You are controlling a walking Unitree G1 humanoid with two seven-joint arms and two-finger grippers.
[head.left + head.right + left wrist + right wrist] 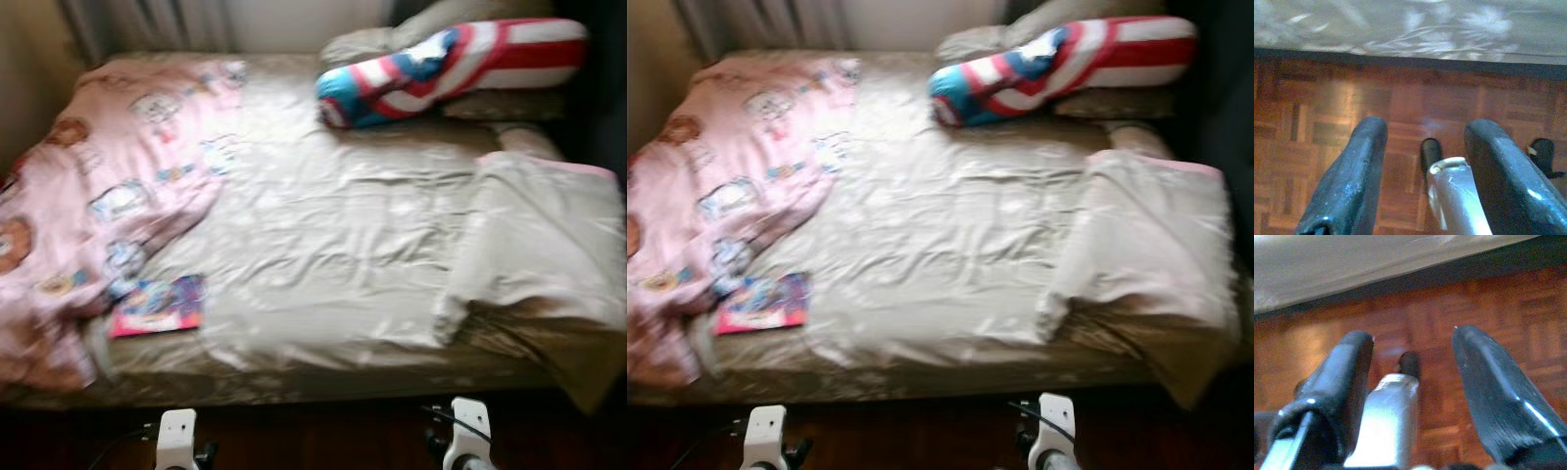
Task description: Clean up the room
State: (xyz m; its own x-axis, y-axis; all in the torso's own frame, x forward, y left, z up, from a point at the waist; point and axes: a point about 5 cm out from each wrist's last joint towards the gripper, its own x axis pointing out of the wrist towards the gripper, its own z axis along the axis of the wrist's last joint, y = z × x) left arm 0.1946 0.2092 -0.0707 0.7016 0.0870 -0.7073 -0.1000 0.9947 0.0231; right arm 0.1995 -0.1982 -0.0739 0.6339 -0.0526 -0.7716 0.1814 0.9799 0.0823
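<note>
I face a bed [323,264]. From left to right: a pink blanket [108,186] at nine o'clock, a bright booklet [160,305] at seven, a striped cushion [451,64] at one. My left gripper [1422,147] and right gripper [1410,357] hang spread wide and empty over parquet floor [1317,112]. I judge I am approaching; next, reach for the booklet. Blur hides its cover.

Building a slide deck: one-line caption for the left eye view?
Unmade bed with pink blanket, striped bolster and colourful book near its foot.
</note>
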